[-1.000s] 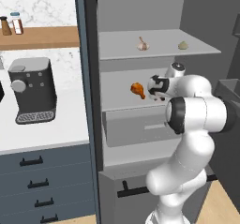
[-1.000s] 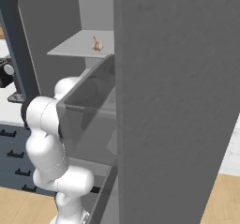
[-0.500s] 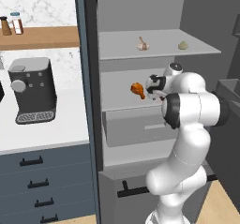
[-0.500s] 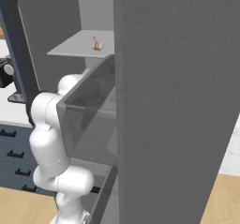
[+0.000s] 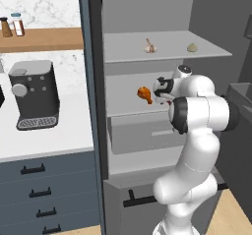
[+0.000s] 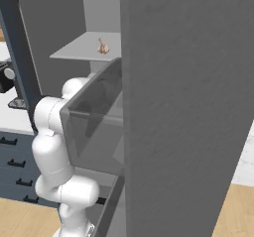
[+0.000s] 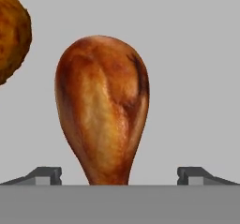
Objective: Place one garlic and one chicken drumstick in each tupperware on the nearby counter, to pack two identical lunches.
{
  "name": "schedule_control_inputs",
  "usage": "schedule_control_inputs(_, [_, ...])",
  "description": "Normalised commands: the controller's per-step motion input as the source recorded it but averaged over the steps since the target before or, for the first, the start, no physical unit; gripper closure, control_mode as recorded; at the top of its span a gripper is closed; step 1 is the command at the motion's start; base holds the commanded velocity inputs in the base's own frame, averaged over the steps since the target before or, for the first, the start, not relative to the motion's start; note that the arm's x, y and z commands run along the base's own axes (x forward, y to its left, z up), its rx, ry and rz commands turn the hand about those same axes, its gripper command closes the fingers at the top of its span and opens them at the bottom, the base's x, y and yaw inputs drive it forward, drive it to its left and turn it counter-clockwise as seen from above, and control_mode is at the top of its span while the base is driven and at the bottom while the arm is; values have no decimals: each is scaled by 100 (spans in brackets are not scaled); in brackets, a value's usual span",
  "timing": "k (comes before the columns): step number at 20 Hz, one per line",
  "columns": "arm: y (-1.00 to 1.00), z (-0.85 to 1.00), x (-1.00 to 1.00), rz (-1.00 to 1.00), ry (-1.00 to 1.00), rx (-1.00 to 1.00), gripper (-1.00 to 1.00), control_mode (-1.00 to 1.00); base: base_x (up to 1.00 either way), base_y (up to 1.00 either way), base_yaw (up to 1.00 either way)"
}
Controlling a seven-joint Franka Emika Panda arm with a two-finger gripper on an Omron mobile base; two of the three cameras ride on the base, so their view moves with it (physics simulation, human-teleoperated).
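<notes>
The gripper (image 7: 119, 174), its jaws spread wide, is lined up on a chicken drumstick (image 7: 103, 108) lying on the fridge's middle shelf (image 5: 125, 89); the next move, I think, is closing on it.

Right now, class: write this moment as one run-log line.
fingers: open | drumstick: between them, ungrasped | second drumstick: beside | garlic: upper shelf
</notes>
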Motion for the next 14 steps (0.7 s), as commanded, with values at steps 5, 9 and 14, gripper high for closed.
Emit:
schedule_control_inputs(5, [0, 0, 0, 0, 2, 0, 100, -100, 0, 0, 0])
schedule_control_inputs(9, [0, 0, 0, 0, 1, 0, 100, -100, 0, 0, 0])
schedule_control_inputs(14, [-2, 7, -46, -1, -1, 0, 100, -100, 0, 0, 0])
